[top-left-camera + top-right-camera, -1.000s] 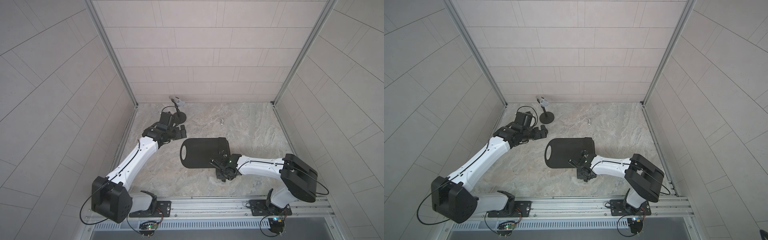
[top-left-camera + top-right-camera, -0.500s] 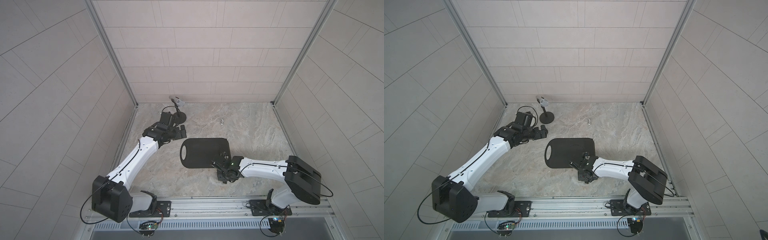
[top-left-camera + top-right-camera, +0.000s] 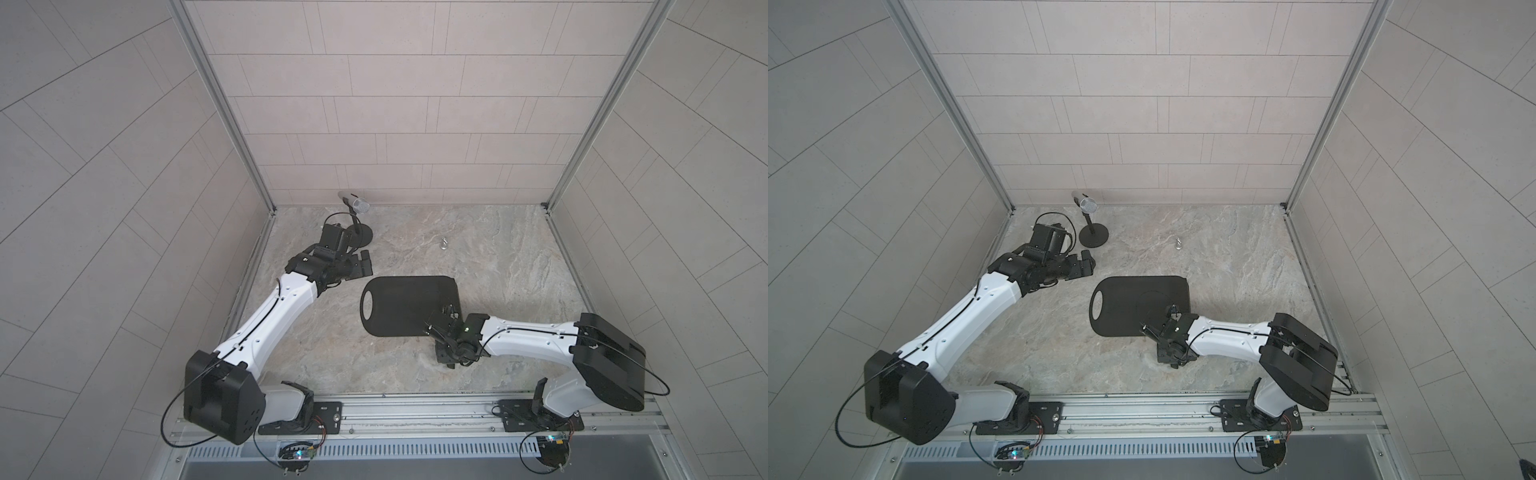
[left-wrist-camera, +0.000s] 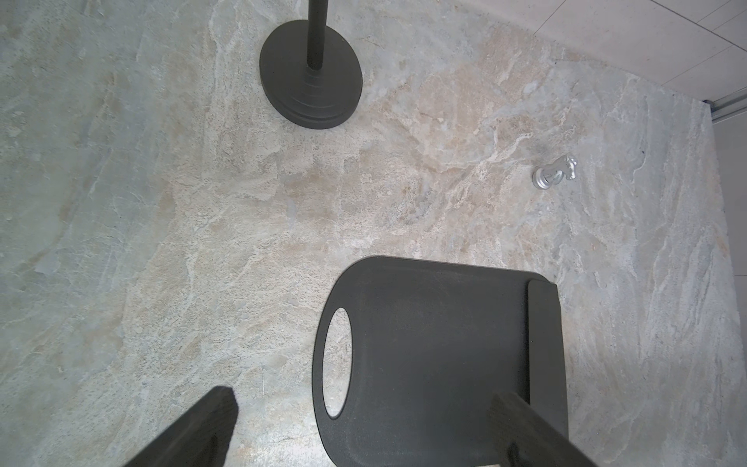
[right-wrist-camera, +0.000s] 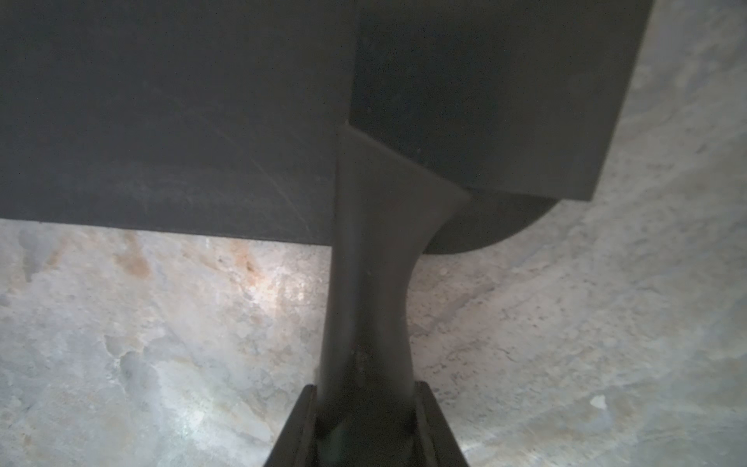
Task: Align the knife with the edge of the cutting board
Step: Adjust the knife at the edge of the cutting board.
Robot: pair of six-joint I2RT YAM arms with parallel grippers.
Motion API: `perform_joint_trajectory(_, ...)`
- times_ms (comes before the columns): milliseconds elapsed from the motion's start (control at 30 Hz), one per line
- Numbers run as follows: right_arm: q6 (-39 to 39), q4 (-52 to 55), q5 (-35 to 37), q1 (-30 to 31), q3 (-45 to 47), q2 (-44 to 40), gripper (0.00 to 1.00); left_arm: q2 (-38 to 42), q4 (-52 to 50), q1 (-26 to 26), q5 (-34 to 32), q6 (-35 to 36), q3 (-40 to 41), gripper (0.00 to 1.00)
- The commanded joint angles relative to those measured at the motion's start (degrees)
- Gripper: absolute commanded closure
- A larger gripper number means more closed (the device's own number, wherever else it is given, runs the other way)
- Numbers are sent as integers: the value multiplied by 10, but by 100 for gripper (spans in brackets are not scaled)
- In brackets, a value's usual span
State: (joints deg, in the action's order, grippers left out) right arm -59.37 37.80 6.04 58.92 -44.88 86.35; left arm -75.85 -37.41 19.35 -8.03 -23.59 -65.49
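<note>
Black knife (image 5: 388,194) handle, clamped by right end effector (image 5: 366,404), shows only wrist-side.

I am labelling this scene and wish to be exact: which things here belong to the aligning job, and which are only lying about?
Belong to the job: cutting board; knife, blade lying on the board; right gripper, shut on the knife handle.
Only lying about: microphone stand; small silver metal piece.
</note>
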Motion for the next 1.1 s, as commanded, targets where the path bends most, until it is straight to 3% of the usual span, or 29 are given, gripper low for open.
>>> perform_joint_trajectory(0, -5, 11, 1, 3, 9, 0, 76, -6, -7, -1, -3, 3, 6, 0)
perform_joint_trajectory(500, 0, 19, 4, 3, 11, -6, 57, -6, -8, 0, -4, 4, 5, 0)
perform_joint_trajectory(1067, 15, 24, 4, 3, 8, -30, 51, -7, -9, -1, -7, 5, 5, 0)
